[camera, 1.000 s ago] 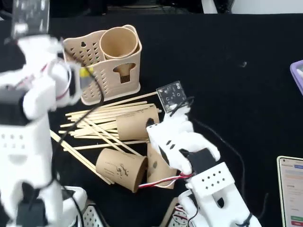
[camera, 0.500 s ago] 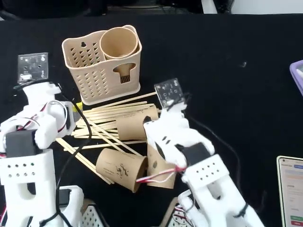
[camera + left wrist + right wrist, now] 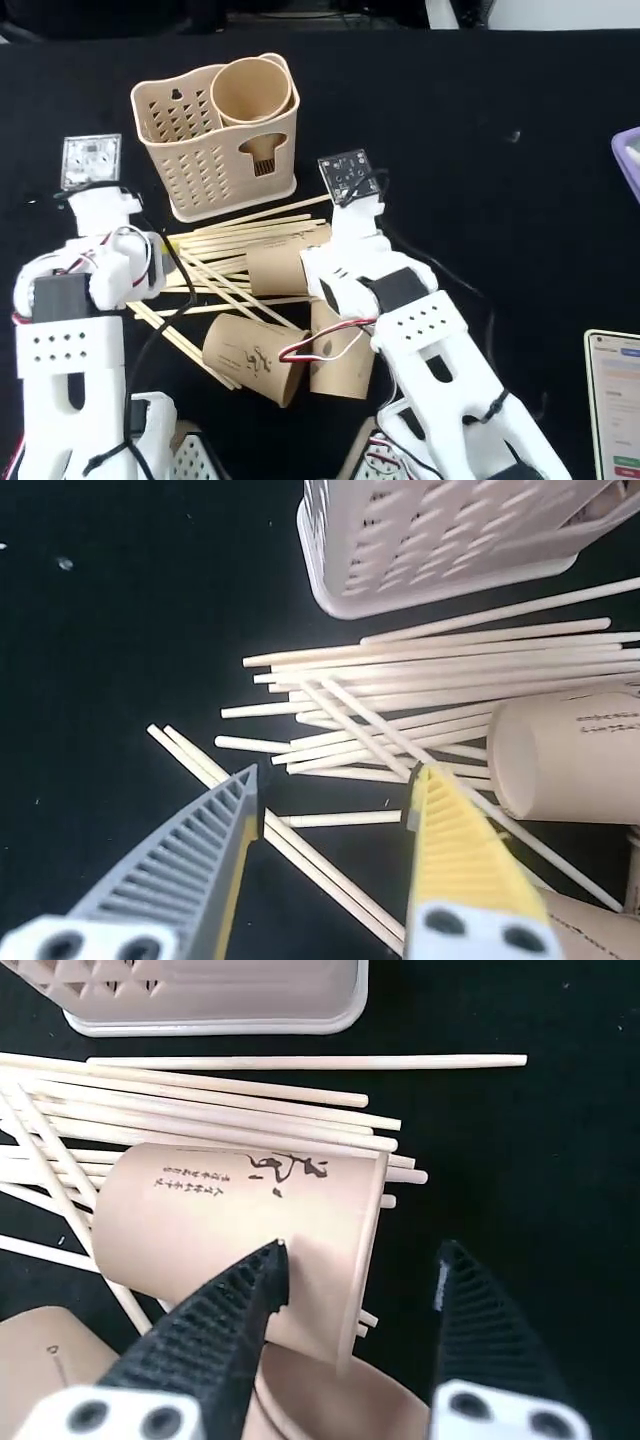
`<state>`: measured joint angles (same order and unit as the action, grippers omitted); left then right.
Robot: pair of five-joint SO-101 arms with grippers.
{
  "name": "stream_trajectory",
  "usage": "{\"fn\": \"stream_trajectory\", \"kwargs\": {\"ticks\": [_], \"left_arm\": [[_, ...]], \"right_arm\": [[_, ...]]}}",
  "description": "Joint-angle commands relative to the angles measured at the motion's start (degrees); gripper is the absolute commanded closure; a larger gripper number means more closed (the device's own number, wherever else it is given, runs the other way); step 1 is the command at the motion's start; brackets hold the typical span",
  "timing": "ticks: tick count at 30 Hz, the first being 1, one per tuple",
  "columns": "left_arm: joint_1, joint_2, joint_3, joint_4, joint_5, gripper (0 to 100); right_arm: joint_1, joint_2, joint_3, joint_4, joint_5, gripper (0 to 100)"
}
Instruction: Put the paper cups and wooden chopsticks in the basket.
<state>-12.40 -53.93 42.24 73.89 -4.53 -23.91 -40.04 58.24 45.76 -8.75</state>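
- the basket (image 3: 215,150) stands upright on the black table (image 3: 480,150), in the upper left of the high view.
- one paper cup (image 3: 252,90) already sits upright in the basket's right-hand compartment, mouth up.
- the wooden chopsticks (image 3: 235,235) lie loose on the table just below the basket, in a criss-crossed heap left of centre. none of them is in the basket that i can see.
- a lying cup (image 3: 285,262) rests on its side on top of the chopsticks, near the middle of the high view.
- a second lying cup (image 3: 255,357) is on its side lower down, across some sticks. a third lying cup (image 3: 340,360) is right beside it, partly hidden by my right arm.
- my left end effector (image 3: 335,790) has its grey and yellow fingers spread apart and holds nothing. it hangs over the left part of the chopstick heap, with a few sticks passing between the fingers. i can't tell if it touches them.
- my right end effector (image 3: 360,1260) is also spread wide and empty. it straddles the rim of the lying cup (image 3: 230,1220), one black finger over the cup's wall and the other over bare table.
- at the right edge of the high view there is a purple object (image 3: 628,160), with a lit screen (image 3: 612,400) below it, both well apart from the work.
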Motion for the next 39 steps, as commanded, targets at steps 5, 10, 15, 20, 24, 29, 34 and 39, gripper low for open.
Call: {"fn": "stream_trajectory", "kwargs": {"ticks": [5,10,15,20,24,29,34,39], "left_arm": [[-0.2,-1.2,6.3,-3.4,0.1,75],[-0.1,-1.2,7.7,-3.4,0.1,75],[-0.5,-1.2,9.0,-4.5,0.1,75],[-0.6,-1.2,11.8,-7.6,0.1,75],[-0.6,-1.2,12.3,-7.7,0.1,75],[-0.6,-1.2,12.3,-7.7,0.1,75],[-0.6,-1.2,12.3,-7.6,0.1,75],[-0.6,-1.2,12.3,-7.7,0.1,75]], "right_arm": [[-4.9,0.0,-1.5,0.3,5.5,89.6],[-4.0,-2.7,-2.1,0.5,6.2,96.1],[-1.9,-15.0,-1.8,3.0,8.8,98.8],[-1.9,-27.6,-1.9,7.6,12.6,98.8],[-1.9,-30.9,-1.9,8.4,16.4,98.8],[-1.9,-23.4,-1.1,7.5,15.8,98.7],[-2.4,-10.6,-1.5,4.1,16.0,97.9],[-4.3,-3.7,-4.3,6.3,15.8,88.7]]}}
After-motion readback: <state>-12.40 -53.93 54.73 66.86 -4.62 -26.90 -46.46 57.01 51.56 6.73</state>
